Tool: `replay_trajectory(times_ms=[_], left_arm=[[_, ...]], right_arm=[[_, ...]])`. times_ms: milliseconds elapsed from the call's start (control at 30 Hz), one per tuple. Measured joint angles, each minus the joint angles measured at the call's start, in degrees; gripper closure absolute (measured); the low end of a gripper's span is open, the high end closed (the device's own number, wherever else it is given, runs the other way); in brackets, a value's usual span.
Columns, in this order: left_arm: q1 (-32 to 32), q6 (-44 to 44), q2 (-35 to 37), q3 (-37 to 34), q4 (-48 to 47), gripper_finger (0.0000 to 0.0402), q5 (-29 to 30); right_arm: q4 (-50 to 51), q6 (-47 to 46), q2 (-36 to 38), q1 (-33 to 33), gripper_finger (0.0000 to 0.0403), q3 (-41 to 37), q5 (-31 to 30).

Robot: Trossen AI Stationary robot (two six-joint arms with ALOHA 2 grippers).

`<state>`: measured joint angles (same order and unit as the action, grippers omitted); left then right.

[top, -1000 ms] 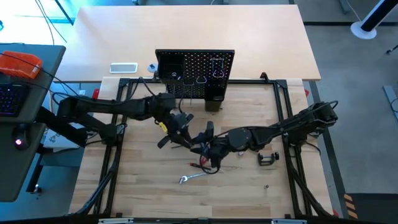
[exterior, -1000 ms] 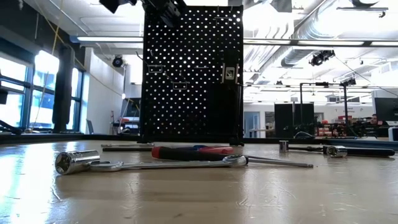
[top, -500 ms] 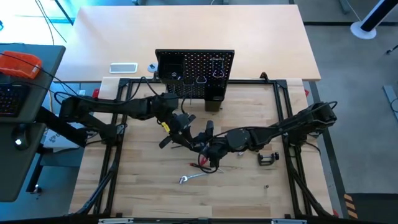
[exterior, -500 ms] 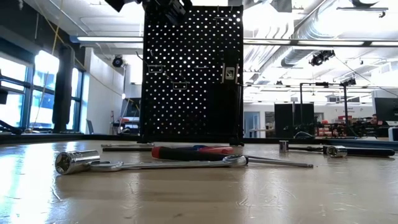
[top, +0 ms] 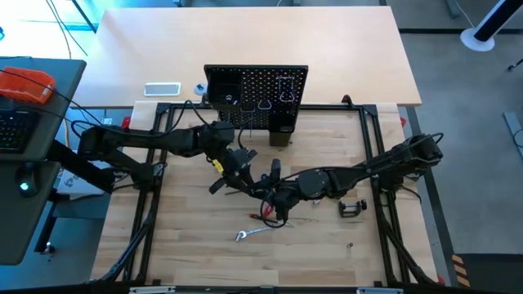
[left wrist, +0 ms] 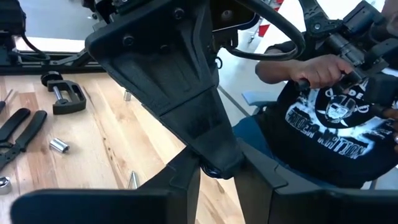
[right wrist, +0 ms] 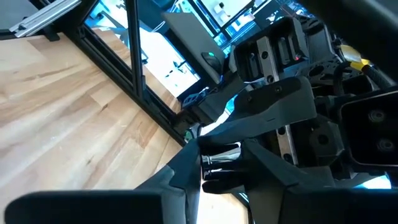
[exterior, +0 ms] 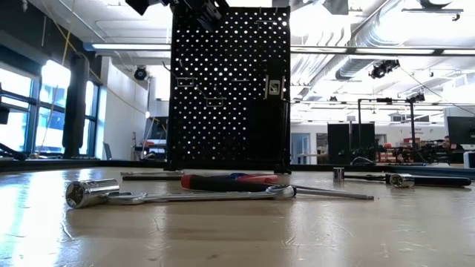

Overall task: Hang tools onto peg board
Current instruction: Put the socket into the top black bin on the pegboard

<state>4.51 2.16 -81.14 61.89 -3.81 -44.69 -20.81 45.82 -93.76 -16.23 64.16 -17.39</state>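
Both my arms meet over the desk [top: 188,237], a little in front of the peg board [top: 256,98] and well apart from it. My right gripper [top: 270,194] has its fingers [right wrist: 180,177] pulled in narrow and clamped on the slim silver-black tool [right wrist: 214,167]. My left gripper [top: 245,178] sits nose to nose with it on the side closer to the peg board. Its fingers [left wrist: 180,183] are narrow too, and they look pinched on the dark end of that same tool, so we've both got hold of it up off the desk.

The rest of the tools lie in front of the peg board:
- The red-handled screwdriver [exterior: 223,182] is farther from the peg board than a thin dark tool.
- The silver wrench [exterior: 200,196] lies just in front of the screwdriver, farther from the peg board.
- A chunky silver socket [exterior: 87,193] sits at one end of that wrench.
- The black C-clamp [top: 352,207] is off toward my right arm's side, about as far out from the peg board as my grippers.
- The black pliers [left wrist: 18,130] show up past my left wrist, near the C-clamp. I can't place them against the peg board from there.

The peg board stands upright, with a couple of metal hooks [top: 284,96] showing on its face. Beyond the desk edge there's a person in a dark printed shirt [left wrist: 323,124].
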Motion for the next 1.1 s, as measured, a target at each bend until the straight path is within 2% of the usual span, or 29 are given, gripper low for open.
replay_trajectory(times_ms=[367,467,633,833,1000,1100], left_arm=[[0.0,0.3,0.6,0.2,-1.4,0.0321,0.9],[0.6,-0.1,1.8,0.2,-2.1,0.031,2.0],[1.1,-3.4,4.6,0.2,-5.7,0.0275,6.8],[1.2,-5.1,9.2,0.5,-8.2,0.0238,9.4],[1.2,-6.1,13.7,0.4,-10.5,0.0225,14.3],[1.2,-8.3,16.5,0.4,-15.0,0.0225,19.9]], right_arm=[[-0.1,-0.3,0.0,0.0,0.0312,0.0,-1.7],[-0.5,-0.4,0.0,-0.4,0.0312,0.0,-3.3],[-1.1,0.7,0.2,-0.9,0.0314,0.0,-6.5],[0.6,0.6,1.4,-1.2,0.0322,-0.2,-6.5],[-0.2,1.0,3.0,-1.1,0.0323,-0.2,-6.6],[-0.5,1.3,3.7,-1.2,0.0323,-0.2,-6.6]])
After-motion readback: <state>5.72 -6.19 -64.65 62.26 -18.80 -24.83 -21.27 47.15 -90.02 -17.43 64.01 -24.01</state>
